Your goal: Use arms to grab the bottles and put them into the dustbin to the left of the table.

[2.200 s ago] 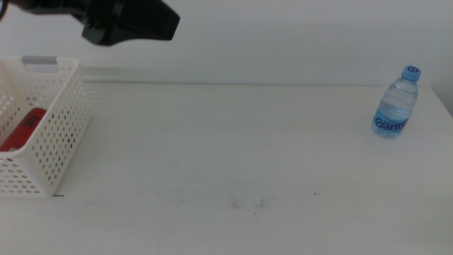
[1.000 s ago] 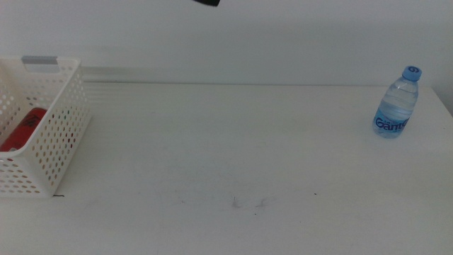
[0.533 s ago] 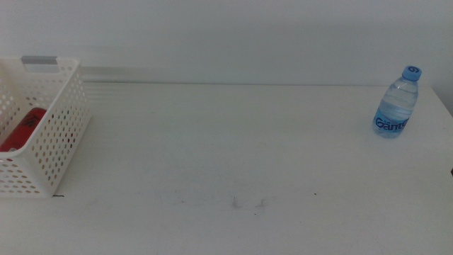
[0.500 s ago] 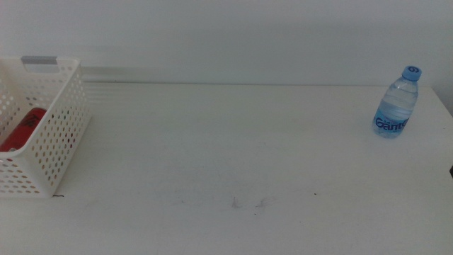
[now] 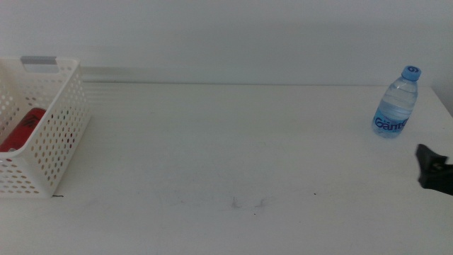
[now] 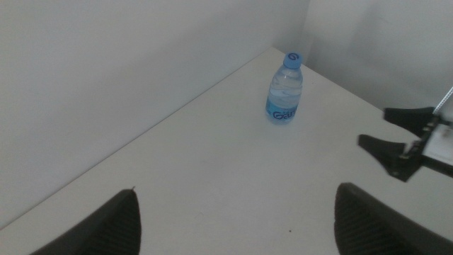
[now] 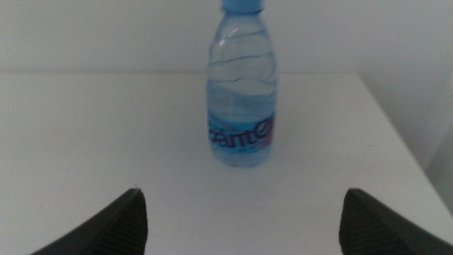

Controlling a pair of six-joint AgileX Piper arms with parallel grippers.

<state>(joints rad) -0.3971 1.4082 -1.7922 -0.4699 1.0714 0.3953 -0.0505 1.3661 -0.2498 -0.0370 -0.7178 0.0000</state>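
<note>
Right gripper (image 5: 433,168) at table's (image 5: 233,142) right edge, jaws spread wide, empty, near upright water bottle (image 5: 396,103). Left gripper (image 6: 233,219) raised, likewise wide and empty. Red can (image 5: 21,129) in dustbin (image 5: 53,142), far left.

A plain white wall (image 5: 248,32) stands behind everything.
</note>
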